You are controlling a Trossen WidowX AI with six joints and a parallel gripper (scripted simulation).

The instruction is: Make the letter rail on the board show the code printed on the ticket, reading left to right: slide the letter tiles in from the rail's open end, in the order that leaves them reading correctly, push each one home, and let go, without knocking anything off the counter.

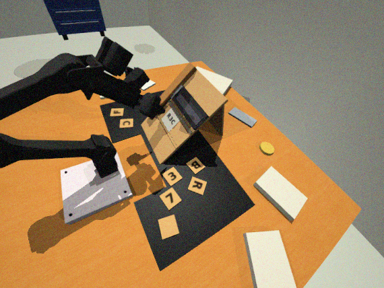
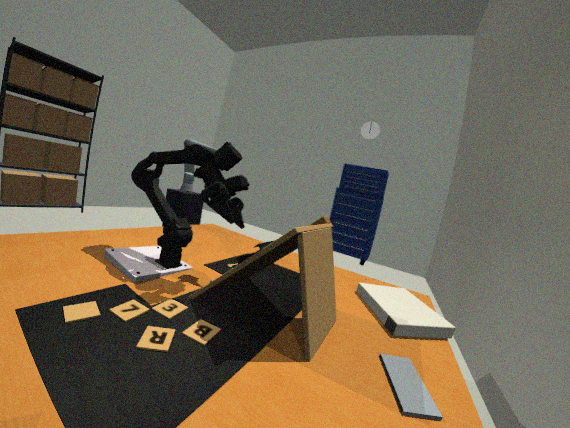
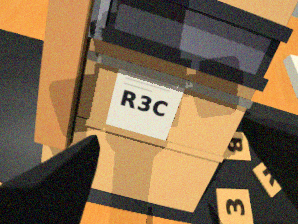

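My gripper point(image 1: 155, 95) point(image 2: 242, 205) point(image 3: 170, 130) is open and empty above the sloping wooden board point(image 1: 210, 92) point(image 3: 150, 172). The ticket point(image 1: 170, 119) point(image 3: 145, 107) on the board reads R3C. The dark rail point(image 1: 190, 108) point(image 3: 160, 25) above it shows no letter tiles. Tiles 3 point(image 1: 172, 175) point(image 2: 170, 307) point(image 3: 234, 207), R point(image 1: 197, 186) point(image 2: 156, 338) point(image 3: 267, 179), B point(image 1: 195, 165) point(image 2: 201, 331) point(image 3: 236, 145) and 7 point(image 1: 170, 198) point(image 2: 129, 309) lie on the black mat, as does a blank tile point(image 1: 168, 227) point(image 2: 81, 311). Tiles C point(image 1: 126, 123) and F point(image 1: 116, 112) lie beyond the board's other side.
The arm's base plate point(image 1: 81, 198) point(image 2: 135, 267) stands beside the black mat point(image 1: 215, 219) point(image 2: 115, 390). Behind the board are a grey-blue bar point(image 1: 242, 117) point(image 2: 410, 387), a yellow disc point(image 1: 267, 148) and a white block point(image 1: 215, 80) point(image 2: 405, 310). More white blocks point(image 1: 281, 193) point(image 1: 269, 259) lie near the counter's edge.
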